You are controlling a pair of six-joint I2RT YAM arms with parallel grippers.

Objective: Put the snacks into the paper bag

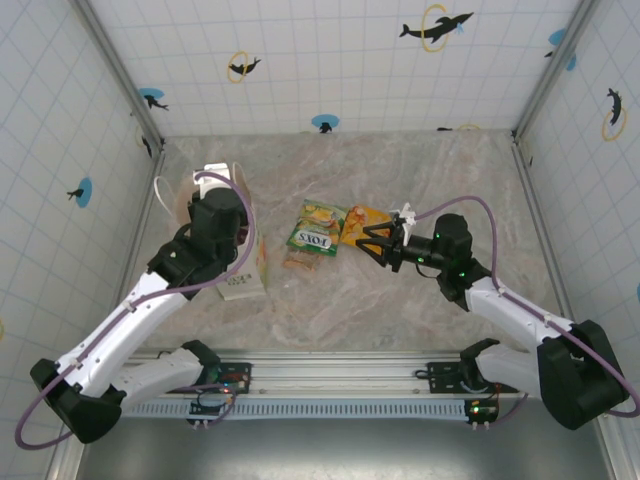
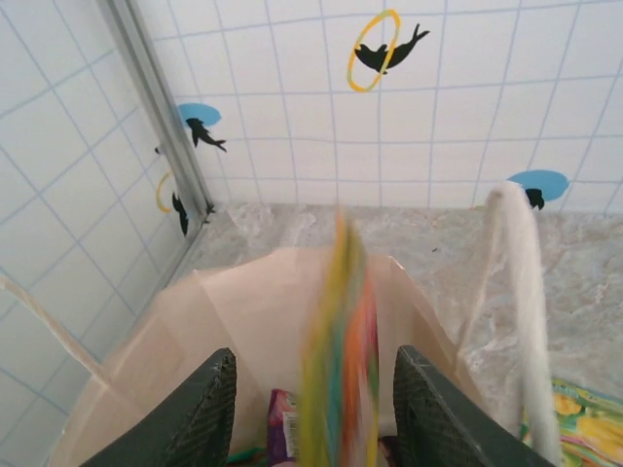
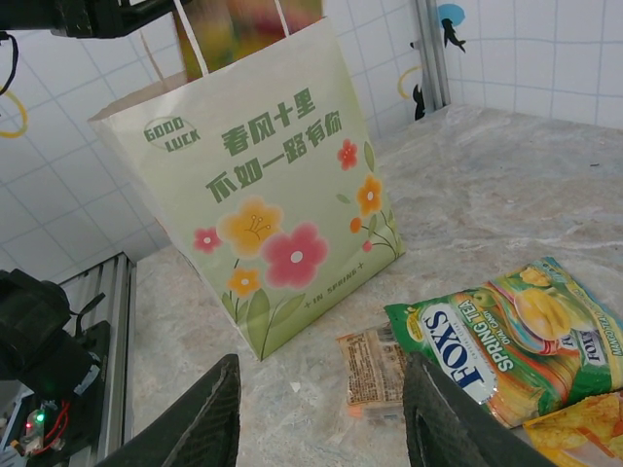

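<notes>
Marble-patterned tabletop [image 1: 420,170] is enclosed by white tiled walls [image 1: 300,60] bearing dolphin decals. At the left stands the paper bag [image 3: 282,214], upright (floral print towards the right wrist camera). Over its mouth sits the left gripper [image 2: 316,360], jaws apart; a blurred yellow-orange packet [image 2: 341,321] hangs between them, contact indeterminate. A purple packet [image 2: 283,428] lies inside. The right gripper [image 3: 321,365], jaws apart and empty, is near the green FOX'S packet [image 3: 487,341], small clear packet [image 3: 373,368] and orange packet [image 3: 584,433] on the table.
</notes>
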